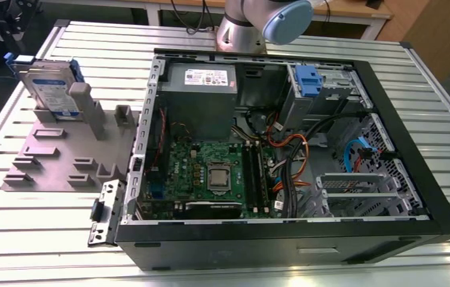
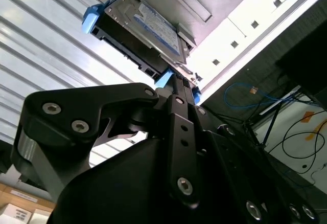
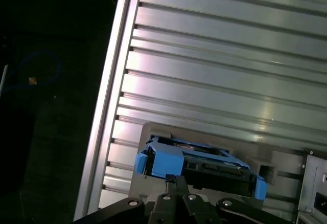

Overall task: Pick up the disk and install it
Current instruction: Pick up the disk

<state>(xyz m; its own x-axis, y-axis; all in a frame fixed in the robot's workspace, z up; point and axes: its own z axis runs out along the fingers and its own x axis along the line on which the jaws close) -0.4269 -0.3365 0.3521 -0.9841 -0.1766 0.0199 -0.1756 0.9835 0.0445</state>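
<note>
The disk (image 1: 49, 89) is a silver drive with a blue-and-white label and blue rails. It stands on edge in a grey holder (image 1: 57, 155) on the exterior view's left. In both wrist views my gripper (image 3: 176, 180) hangs close to the disk's (image 3: 196, 162) blue-railed edge. Its two black fingers (image 2: 180, 96) lie pressed together, shut, with nothing between them. The disk (image 2: 153, 27) still rests in its holder. In the exterior view my gripper (image 1: 0, 27) sits at the far left corner, just beyond the disk.
An open black computer case (image 1: 416, 107) lies on the ribbed metal table (image 1: 49, 239), with motherboard, cables and a grey power supply (image 1: 201, 78). A drive bay with a blue latch (image 1: 308, 81) sits at the case's far side. The arm's base (image 1: 245, 27) stands behind it.
</note>
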